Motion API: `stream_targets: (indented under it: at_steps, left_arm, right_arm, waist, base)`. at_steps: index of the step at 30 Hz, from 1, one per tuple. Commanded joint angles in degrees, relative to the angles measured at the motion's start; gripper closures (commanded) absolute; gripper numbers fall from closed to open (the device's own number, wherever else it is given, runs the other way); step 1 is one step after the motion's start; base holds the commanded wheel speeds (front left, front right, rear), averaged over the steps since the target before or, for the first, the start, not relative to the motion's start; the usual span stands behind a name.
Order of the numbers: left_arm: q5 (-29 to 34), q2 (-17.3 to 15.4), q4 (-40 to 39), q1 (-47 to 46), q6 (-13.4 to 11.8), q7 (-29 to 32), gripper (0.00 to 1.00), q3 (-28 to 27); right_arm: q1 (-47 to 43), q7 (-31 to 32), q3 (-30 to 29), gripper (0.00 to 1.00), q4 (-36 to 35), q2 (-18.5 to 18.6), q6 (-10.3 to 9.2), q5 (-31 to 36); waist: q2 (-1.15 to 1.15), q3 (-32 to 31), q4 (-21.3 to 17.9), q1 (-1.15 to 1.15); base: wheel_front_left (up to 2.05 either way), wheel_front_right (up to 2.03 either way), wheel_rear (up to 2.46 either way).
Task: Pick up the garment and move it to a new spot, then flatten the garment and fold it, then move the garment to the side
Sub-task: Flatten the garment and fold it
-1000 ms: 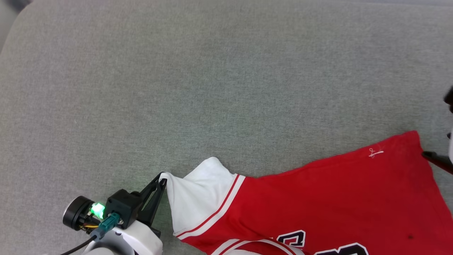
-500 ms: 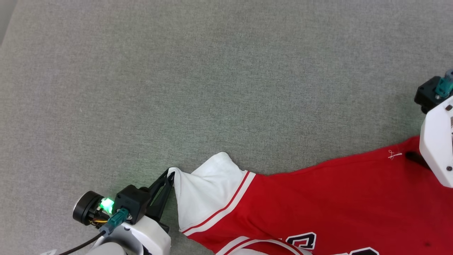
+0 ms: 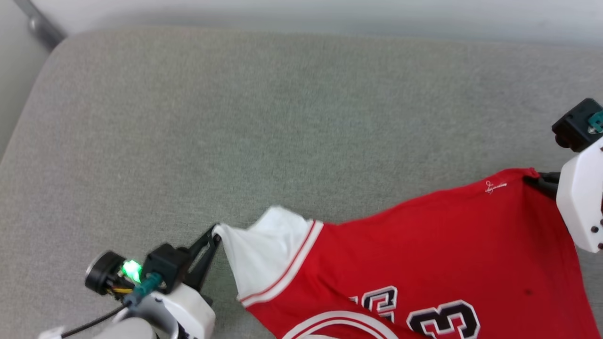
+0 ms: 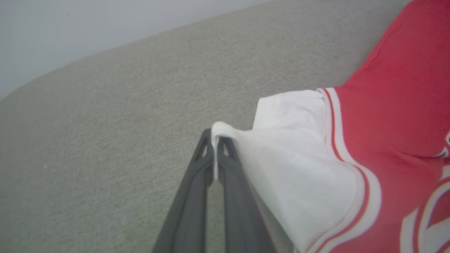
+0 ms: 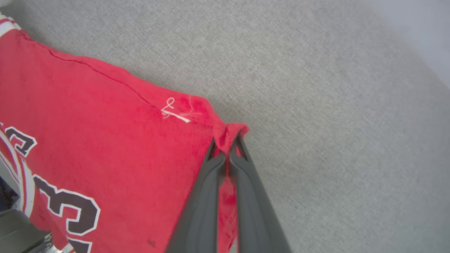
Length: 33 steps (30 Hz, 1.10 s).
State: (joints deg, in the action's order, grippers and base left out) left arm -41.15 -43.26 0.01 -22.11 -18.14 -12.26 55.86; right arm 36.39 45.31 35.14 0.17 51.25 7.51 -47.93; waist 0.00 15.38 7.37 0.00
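Observation:
The red garment (image 3: 424,245) with a white sleeve (image 3: 264,263), striped trim and black lettering is stretched across the near part of the grey cushion (image 3: 282,117). My left gripper (image 3: 215,231) is shut on the tip of the white sleeve (image 4: 225,131), clear in the left wrist view, where its fingers (image 4: 197,182) pinch the cloth. My right gripper (image 3: 531,179) is shut on the red hem corner (image 5: 230,135); the garment (image 5: 105,140) hangs between both grips. The lower body of the shirt runs off the bottom of the head view.
The grey cushion's far edge (image 3: 301,35) meets a pale wall, and its rounded left corner (image 3: 47,52) sits beside a dark bar (image 3: 37,23). Bare cushion stretches beyond the garment toward the back.
The camera has tilted, showing the cushion's far edge. More of the lettering is in sight, and the right gripper's corner sits higher; the left gripper still holds the garment, and the right gripper has now closed on it.

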Motion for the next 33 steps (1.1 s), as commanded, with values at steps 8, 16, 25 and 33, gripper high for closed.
stream_targets:
  at_steps: [8, 16, 25, 33]
  left_arm:
    - [2.0, -3.5, -3.2, -7.3, 1.1, 1.5, 1.0, -2.7]
    - [4.2, -2.5, -2.7, -23.1, 4.5, 4.5, 1.0, -7.3]
    - [8.3, 2.1, 4.3, -44.7, 9.6, 7.5, 1.0, -10.5]
    - [12.0, 5.5, 13.9, -63.7, 13.9, 8.1, 1.0, -12.8]
  right_arm:
    - [-0.6, -7.6, -5.3, 1.0, -2.5, 1.3, -0.04, 0.5]
    - [5.4, -12.6, -11.1, 1.0, -3.2, -2.7, -0.04, 5.5]
    - [19.7, -15.4, -14.3, 1.0, -1.0, -8.9, -0.04, 12.5]
    - [37.6, -17.7, -14.4, 1.0, 6.3, -13.0, -0.04, 18.4]
  waist:
    - [0.0, -7.1, -2.8, 0.0]
    - [0.0, -6.4, -4.3, 0.0]
    - [0.0, 0.7, -6.3, 0.0]
    - [0.0, 9.0, -7.6, 0.0]
  base:
    - [0.0, 0.0, 0.0]
    - [0.0, 0.0, 0.0]
    - [0.0, 0.0, 0.0]
    - [0.0, 0.0, 0.0]
